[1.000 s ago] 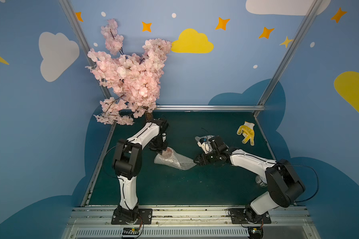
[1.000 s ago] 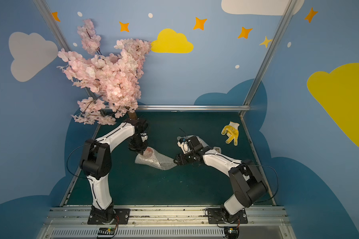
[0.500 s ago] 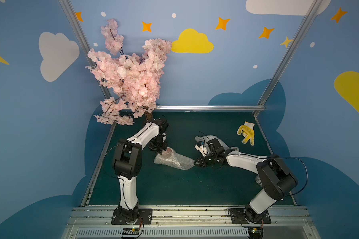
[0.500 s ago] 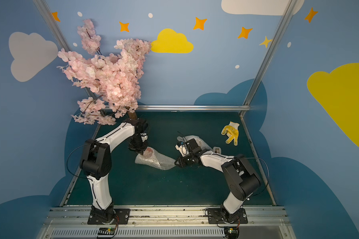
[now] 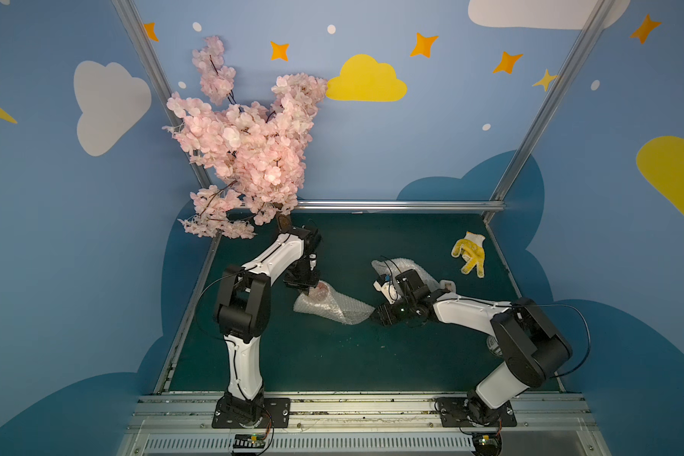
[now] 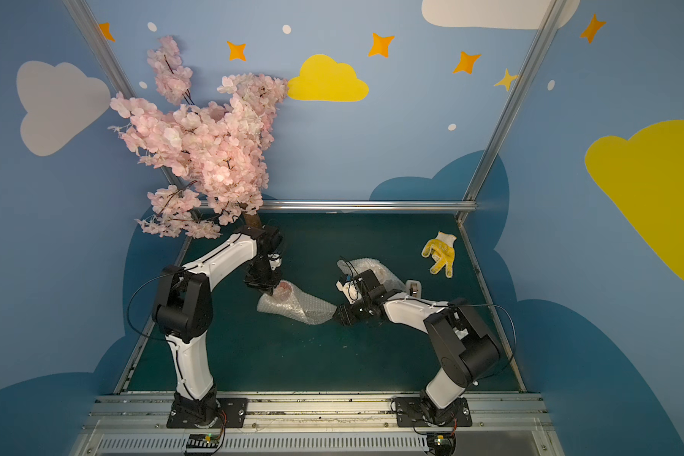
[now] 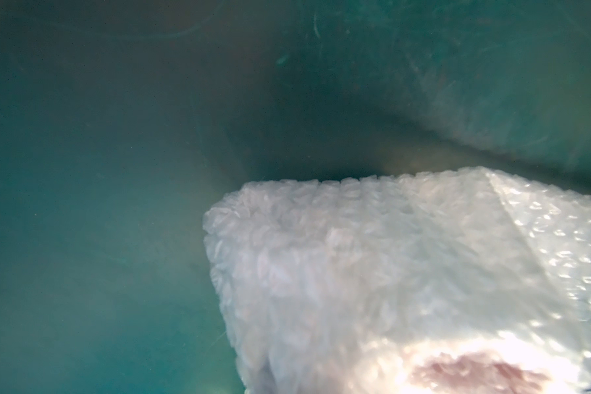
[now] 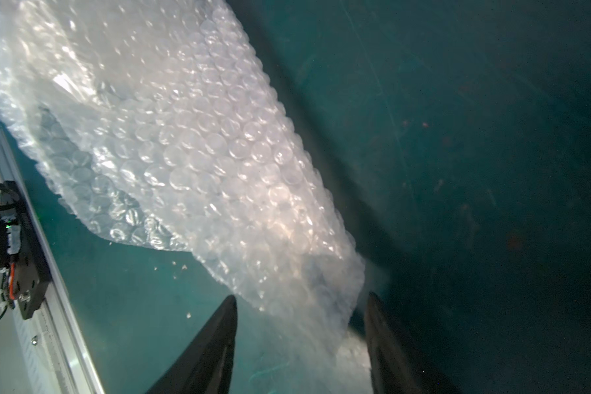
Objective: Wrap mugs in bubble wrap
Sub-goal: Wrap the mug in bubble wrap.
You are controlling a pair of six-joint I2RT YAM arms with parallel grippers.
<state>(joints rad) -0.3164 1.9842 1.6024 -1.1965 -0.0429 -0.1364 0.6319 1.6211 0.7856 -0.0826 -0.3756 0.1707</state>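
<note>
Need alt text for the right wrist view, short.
A sheet of clear bubble wrap runs diagonally across a dark green table, its narrow end lying between the two open black fingers of the right tool. A black arm base plate on a metal rail shows at the edge.

Bare green mat [image 5: 332, 355] lies open nearside; bubble-wrap bundle [image 5: 328, 306] and glove [image 5: 470, 252] obstruct farther back.
</note>
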